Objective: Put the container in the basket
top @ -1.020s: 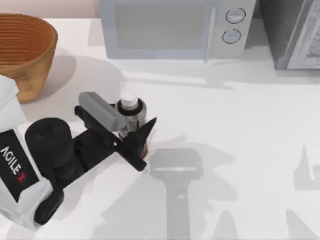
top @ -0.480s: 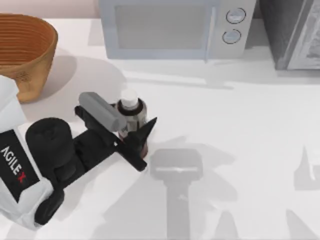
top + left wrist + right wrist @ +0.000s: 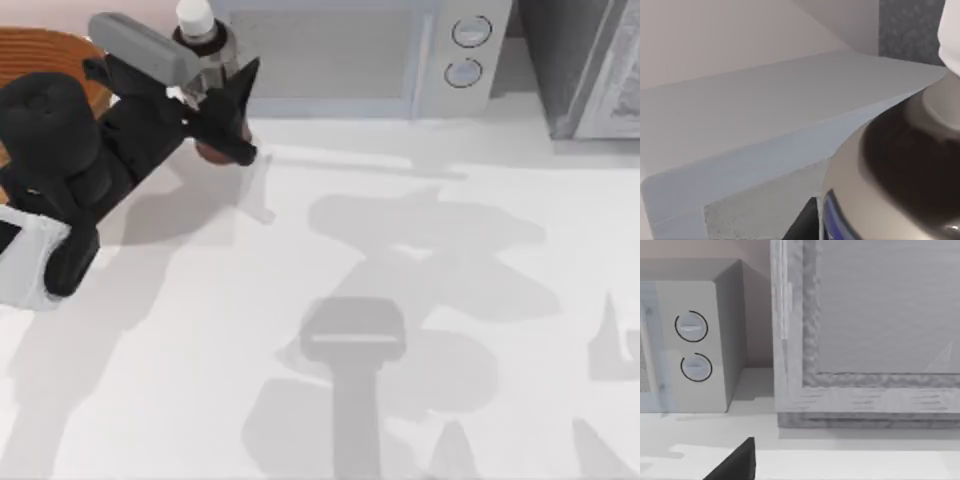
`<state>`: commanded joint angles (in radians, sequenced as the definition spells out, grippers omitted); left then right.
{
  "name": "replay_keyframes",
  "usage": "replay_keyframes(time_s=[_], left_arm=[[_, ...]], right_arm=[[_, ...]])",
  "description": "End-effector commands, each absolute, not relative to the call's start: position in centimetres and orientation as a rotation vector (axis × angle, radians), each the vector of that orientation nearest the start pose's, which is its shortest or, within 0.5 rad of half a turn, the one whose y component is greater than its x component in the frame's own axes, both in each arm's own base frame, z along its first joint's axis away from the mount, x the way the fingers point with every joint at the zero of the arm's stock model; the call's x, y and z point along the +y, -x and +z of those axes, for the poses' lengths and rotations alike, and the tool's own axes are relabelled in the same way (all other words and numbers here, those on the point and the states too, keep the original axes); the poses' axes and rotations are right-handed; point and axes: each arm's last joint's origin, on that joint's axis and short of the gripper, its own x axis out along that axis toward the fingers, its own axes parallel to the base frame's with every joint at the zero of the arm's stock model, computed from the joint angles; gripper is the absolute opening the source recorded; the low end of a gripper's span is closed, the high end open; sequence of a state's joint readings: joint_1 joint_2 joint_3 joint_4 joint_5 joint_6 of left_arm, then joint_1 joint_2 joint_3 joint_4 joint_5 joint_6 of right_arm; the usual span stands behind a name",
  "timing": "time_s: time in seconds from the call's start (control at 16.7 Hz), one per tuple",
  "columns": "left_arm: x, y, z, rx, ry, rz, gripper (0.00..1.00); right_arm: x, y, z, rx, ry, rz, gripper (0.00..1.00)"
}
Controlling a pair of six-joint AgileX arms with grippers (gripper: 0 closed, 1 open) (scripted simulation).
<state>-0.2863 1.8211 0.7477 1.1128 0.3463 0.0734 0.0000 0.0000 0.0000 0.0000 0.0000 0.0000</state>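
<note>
Top view: left gripper (image 3: 215, 100) clamps cylindrical (white-capped) container (image 3: 205, 50).

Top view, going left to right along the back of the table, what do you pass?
Basket → left gripper holding the container → microwave → grey cabinet at the far right.
</note>
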Motion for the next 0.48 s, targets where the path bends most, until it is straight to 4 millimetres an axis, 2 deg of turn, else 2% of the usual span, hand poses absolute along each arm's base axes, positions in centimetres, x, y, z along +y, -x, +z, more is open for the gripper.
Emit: replay_keyframes(time_s=[0.12, 0.24, 0.36, 0.48], left_arm=[[-8.5, -35.9, 21.4, -0.075, -0.060, -0.519, 0.00], [-5.7, -36.7, 25.2, -0.065, -0.060, -0.421, 0.00], [-2.8, -36.7, 28.4, -0.041, -0.055, -0.321, 0.00], [-0.2, -36.2, 30.6, -0.008, -0.045, -0.224, 0.00]], right_arm=[[-0.1, -10.6, 16.0, 0.000, 0.000, 0.000, 1.00], [-0.1, -10.6, 16.0, 0.000, 0.000, 0.000, 1.00], [-0.1, -10.6, 16.0, 0.000, 0.000, 0.000, 1.00], [-0.1, -10.6, 16.0, 0.000, 0.000, 0.000, 1.00]])
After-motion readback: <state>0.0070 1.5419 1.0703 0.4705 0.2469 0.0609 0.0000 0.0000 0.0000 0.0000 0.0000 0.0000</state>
